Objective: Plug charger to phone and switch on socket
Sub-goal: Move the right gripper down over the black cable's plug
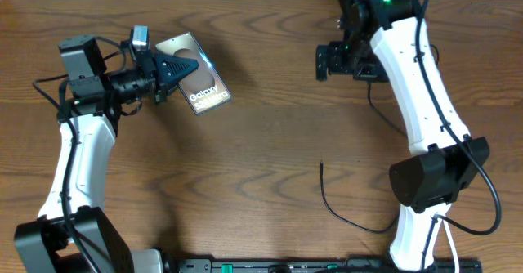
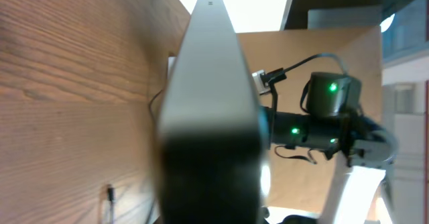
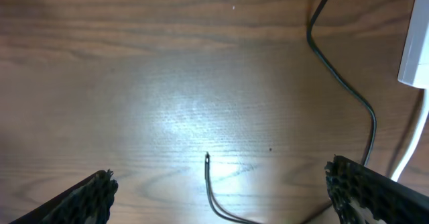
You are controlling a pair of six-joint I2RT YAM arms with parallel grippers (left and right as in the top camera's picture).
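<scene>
My left gripper [image 1: 173, 67] is shut on the phone [image 1: 203, 82], a silvery slab with a brownish oval and "Galaxy" lettering, held tilted at the table's far left. In the left wrist view the phone [image 2: 209, 83] shows edge-on and fills the middle. The charger's thin black cable lies at centre right with its free tip [image 1: 321, 166] on the wood. My right gripper [image 1: 337, 60] is open and empty, high above the table, and the cable tip [image 3: 207, 157] lies below between its fingers [image 3: 220, 172]. A white corner of the socket [image 3: 417, 44] shows at the right edge.
A white cord [image 3: 410, 155] runs down beside the socket corner. Another stretch of black cable [image 3: 343, 83] crosses the wood near it. The right arm [image 1: 425, 85] stands over the right side of the table. A black bar [image 1: 327, 266] runs along the front edge.
</scene>
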